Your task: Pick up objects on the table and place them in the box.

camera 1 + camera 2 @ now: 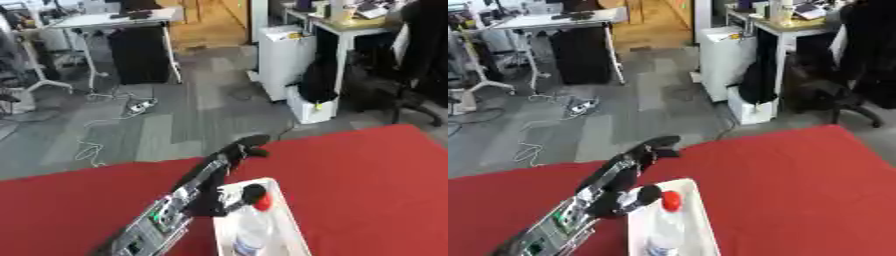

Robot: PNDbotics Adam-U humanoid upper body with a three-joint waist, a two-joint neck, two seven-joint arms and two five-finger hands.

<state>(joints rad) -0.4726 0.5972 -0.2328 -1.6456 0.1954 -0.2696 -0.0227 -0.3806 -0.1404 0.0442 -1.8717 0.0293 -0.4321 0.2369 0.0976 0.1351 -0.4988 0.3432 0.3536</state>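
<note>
Bottle [252, 227] in box [289, 220], base cut off

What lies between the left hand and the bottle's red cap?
Nothing visible: the left hand's thumb is above the red cap over the white box, in both eye views.

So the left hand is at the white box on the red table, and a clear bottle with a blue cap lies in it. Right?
Not quite: the cap is red, not blue, as the right eye view shows. The rest holds: the left hand is at the white box on the red table, and the clear bottle lies in it.
</note>
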